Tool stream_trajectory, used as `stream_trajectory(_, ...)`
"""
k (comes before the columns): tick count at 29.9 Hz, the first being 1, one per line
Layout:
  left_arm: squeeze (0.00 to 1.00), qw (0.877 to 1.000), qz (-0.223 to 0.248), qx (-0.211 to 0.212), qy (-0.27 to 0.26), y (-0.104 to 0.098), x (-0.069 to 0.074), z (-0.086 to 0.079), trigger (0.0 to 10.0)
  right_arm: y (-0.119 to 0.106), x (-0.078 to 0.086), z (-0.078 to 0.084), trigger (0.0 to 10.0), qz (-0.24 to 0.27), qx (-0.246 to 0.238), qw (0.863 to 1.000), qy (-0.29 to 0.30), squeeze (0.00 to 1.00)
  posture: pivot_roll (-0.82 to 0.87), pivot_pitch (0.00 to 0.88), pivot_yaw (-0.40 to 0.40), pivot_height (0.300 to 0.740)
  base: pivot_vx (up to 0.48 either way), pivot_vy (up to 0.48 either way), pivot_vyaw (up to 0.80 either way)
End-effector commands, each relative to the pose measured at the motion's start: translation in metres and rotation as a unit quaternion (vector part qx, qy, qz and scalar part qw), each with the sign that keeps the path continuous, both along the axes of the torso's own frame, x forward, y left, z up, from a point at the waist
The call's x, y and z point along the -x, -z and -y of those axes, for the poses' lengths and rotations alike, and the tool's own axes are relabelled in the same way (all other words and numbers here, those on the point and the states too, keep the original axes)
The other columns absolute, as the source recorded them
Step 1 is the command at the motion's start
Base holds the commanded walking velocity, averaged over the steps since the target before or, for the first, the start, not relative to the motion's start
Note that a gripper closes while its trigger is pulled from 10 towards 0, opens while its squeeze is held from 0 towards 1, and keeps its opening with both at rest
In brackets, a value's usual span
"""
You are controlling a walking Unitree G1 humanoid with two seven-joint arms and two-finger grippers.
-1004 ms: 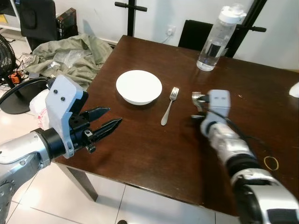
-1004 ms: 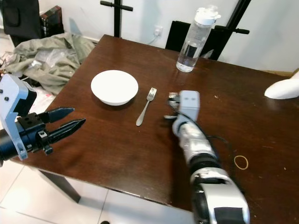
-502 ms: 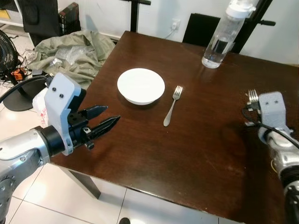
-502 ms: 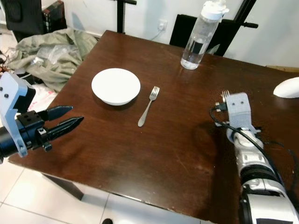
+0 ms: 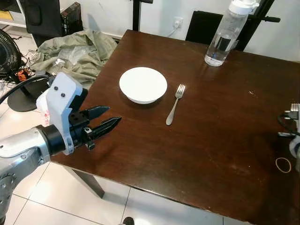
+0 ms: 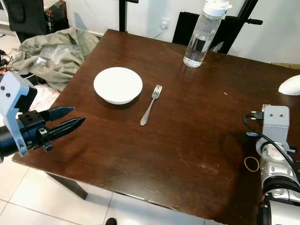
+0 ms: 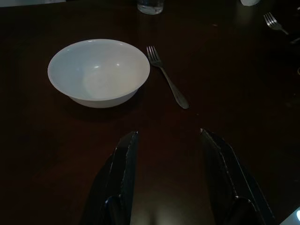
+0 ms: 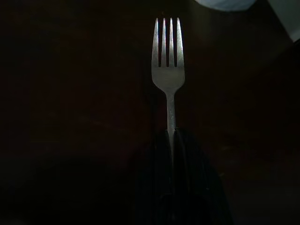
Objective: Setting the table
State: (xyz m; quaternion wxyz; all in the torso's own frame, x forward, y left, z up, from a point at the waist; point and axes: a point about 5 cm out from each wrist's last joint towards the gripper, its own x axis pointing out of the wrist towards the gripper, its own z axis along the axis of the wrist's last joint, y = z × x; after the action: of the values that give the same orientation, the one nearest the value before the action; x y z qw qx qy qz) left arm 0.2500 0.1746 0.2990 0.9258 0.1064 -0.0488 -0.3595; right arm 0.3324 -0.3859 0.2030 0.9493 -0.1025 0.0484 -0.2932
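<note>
A white bowl (image 5: pixel 143 84) sits on the dark wooden table (image 5: pixel 197 154), with a silver fork (image 5: pixel 175 104) lying just to its right. My left gripper (image 5: pixel 115 114) hovers over the table's near left corner, open and holding nothing, its fingers pointing toward the bowl (image 7: pixel 98 72). At the table's right side my right arm (image 6: pixel 275 124) holds a second fork (image 8: pixel 168 70). The right gripper (image 8: pixel 171 136) is shut on that fork's handle, tines pointing away from the wrist.
A clear water bottle (image 5: pixel 226 30) stands at the table's far edge, before a black chair (image 5: pixel 201 28). A rubber band (image 6: pixel 251 163) lies near my right arm. A white object (image 6: pixel 290 85) sits at the far right. Olive cloth (image 5: pixel 75 54) and a fan (image 5: pixel 7 51) are on the floor to the left.
My right arm has swung from the middle of the table, beside the lying fork, out to the right edge, carrying the second fork. The left gripper has stayed put.
</note>
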Motion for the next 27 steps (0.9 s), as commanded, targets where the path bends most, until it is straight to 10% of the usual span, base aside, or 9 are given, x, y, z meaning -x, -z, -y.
stream_trajectory(1,0.00,1.000,-0.005,-0.009,0.013,0.002,0.002,0.002,10.0,0.009,0.009,0.009,10.0,-0.013,0.001,1.000,0.004,0.00,0.22,0.301,0.087,0.740,0.000,0.000,0.00)
stream_trajectory(18,0.00,1.000,-0.007,-0.011,0.016,0.002,0.003,0.001,10.0,0.013,0.003,-0.004,10.0,-0.022,0.041,0.998,-0.031,0.00,0.23,0.300,0.087,0.740,0.000,0.000,0.00)
stream_trajectory(19,0.00,1.000,-0.007,-0.011,0.016,0.002,0.003,0.002,10.0,0.013,0.003,-0.003,10.0,-0.020,0.040,0.999,-0.027,0.84,0.23,0.298,0.086,0.740,0.000,0.000,0.00)
stream_trajectory(21,0.00,1.000,-0.007,-0.010,0.016,0.002,0.003,0.002,10.0,0.013,0.004,-0.002,10.0,-0.018,0.039,0.999,-0.022,0.84,0.23,0.298,0.086,0.740,0.000,0.000,0.00)
stream_trajectory(22,0.00,1.000,-0.007,-0.010,0.017,0.002,0.003,0.002,10.0,0.012,0.005,0.000,10.0,-0.015,0.039,0.999,-0.018,1.00,0.23,0.297,0.085,0.740,0.000,0.000,0.00)
stream_trajectory(27,0.00,1.000,-0.007,-0.008,0.018,0.003,0.002,0.004,10.0,0.006,0.006,0.003,10.0,-0.003,0.047,0.999,-0.010,0.95,0.22,0.294,0.081,0.740,0.000,0.000,0.00)
